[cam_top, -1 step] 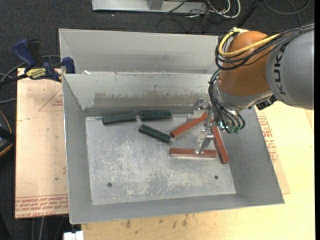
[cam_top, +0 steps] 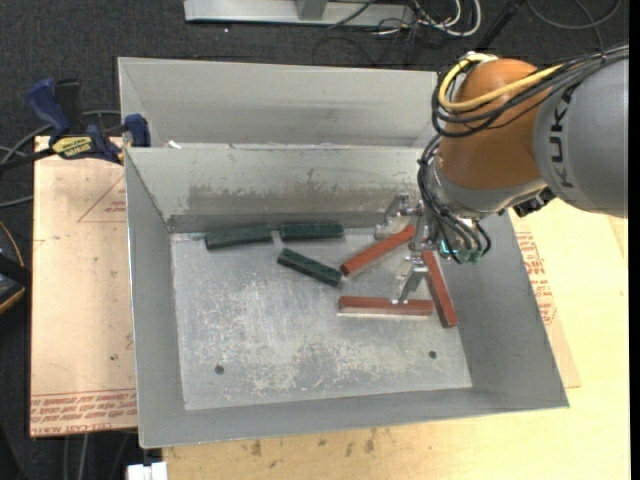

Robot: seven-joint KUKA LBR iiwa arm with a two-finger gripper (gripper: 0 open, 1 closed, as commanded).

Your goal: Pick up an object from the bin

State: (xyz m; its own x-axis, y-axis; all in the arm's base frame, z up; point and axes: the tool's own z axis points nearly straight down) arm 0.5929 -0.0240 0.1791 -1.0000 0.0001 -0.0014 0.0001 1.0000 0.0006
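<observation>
The near part of the bin (cam_top: 300,388) is bare grey sheet metal, dull and scuffed with pale scratches. Its sloping walls rise to a plain rim.

A little farther in, on the right side of the floor, lies a flat red-brown bar (cam_top: 375,307). It is long and straight-edged and sits crosswise, with a pale lower edge. At its right end a second red-brown bar (cam_top: 443,298) runs steeply up and back, and the two seem to meet at a corner. The claw (cam_top: 410,283) comes down just above the crosswise bar, between the steep bar and a third red-brown bar (cam_top: 372,255) that slants up toward the right. The claw is shiny metal, narrow and upright. Whether it is released or clenched I cannot tell, and no bar can be seen held in it.

To the left, a short dark green bar (cam_top: 309,267), matt and rectangular, lies at a slant near the middle of the floor. Behind it, two more dark green bars (cam_top: 238,237) (cam_top: 311,232) lie nearly end to end along the foot of the back wall.

Above the claw bulges the rounded, glossy orange cover (cam_top: 490,148) of the wrist, looped with black cables (cam_top: 465,68) and a yellow one. It joins the smooth grey arm (cam_top: 600,138) that reaches in from the right.
</observation>
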